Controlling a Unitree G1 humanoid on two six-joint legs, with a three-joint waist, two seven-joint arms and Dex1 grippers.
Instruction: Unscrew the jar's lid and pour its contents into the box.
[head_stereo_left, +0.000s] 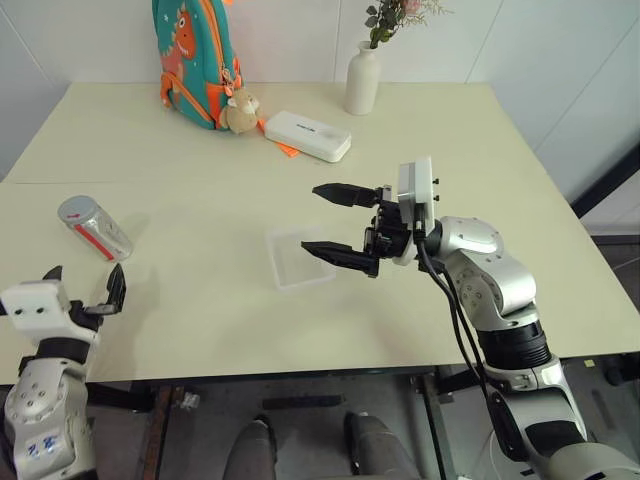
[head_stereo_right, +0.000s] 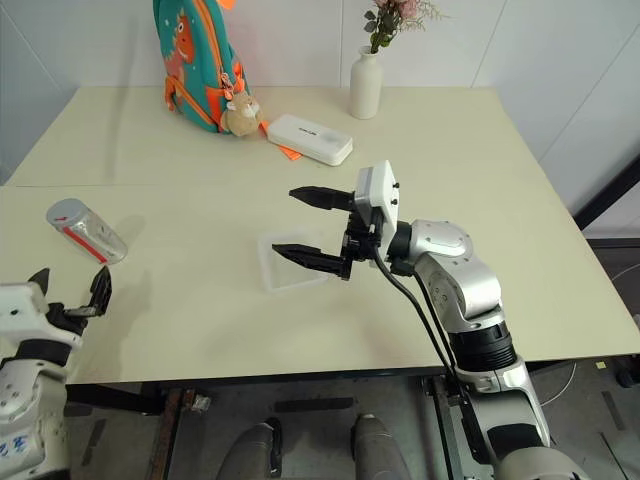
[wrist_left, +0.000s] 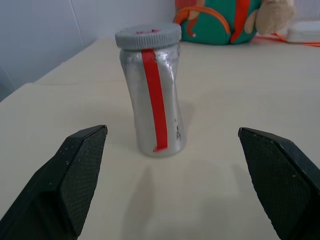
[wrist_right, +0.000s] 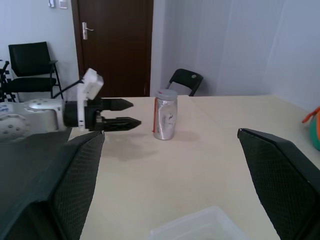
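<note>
Your left gripper (head_stereo_left: 85, 292) hangs at the near left edge of the table (head_stereo_left: 180, 330), fingers spread wide and empty, aimed along the surface at the jar (head_stereo_left: 95, 228). That line-up reads as an approach: the jar sits squarely between the two fingers in the left wrist view, near but not touched.

Jar stands on the table's left side, well apart from the box (head_stereo_left: 298, 258). Lid (wrist_left: 148, 36) is on, grey, seated flush on the rim as far as you can see. Red strip runs down the label. Contents not made out through the wall; too cloudy to tell.

Your right gripper (head_stereo_left: 345, 225) hovers above the box at mid-table, fingers spread, one above the other, holding nothing. It points toward the jar side, likely waiting to take the lid once the left has the body pinned.

Box lies flat, open side up, looks empty. Its spot under the right gripper suits the pour later.

Far edge holds a backpack (head_stereo_left: 196, 50), a white case (head_stereo_left: 307, 135) and a vase (head_stereo_left: 362, 78); none in your way.

Judgement: nothing unscrewed yet, task at its start.
</note>
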